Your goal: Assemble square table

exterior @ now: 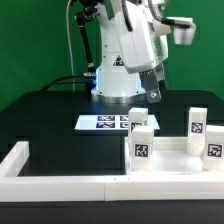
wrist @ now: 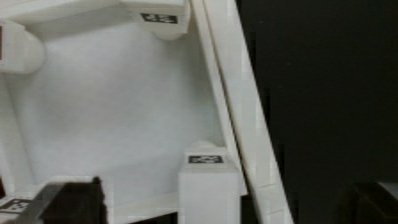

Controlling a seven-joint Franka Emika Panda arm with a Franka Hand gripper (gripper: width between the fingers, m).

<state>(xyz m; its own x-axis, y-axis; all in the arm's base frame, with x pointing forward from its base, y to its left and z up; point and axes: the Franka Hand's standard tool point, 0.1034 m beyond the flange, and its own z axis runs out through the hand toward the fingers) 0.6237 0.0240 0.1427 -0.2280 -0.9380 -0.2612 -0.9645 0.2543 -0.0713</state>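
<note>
In the exterior view we see the square table [exterior: 172,150] standing upside down on the black surface, pushed against the white wall bars [exterior: 60,183] at the near edge, on the exterior view's right. Four tagged legs point upward from its corners: one at the near corner [exterior: 141,150], one behind it [exterior: 137,118], one at the far right [exterior: 197,121] and one at the right edge [exterior: 215,146].

The gripper [exterior: 152,92] hangs above the table, over its back left part, well clear of the legs and touching nothing. From this view we cannot tell how wide the jaws stand. Behind the table, flat on the surface, lies the marker board [exterior: 105,123].

In the wrist view we look down into the tray-like underside of the table [wrist: 107,110], with its raised rim [wrist: 231,100] running along the black surface. One leg [wrist: 208,185] stands close below the camera, another [wrist: 164,20] farther off. A dark fingertip [wrist: 68,200] shows at one edge of the picture and another at the opposite corner, so the jaws stand apart, with nothing between them.
</note>
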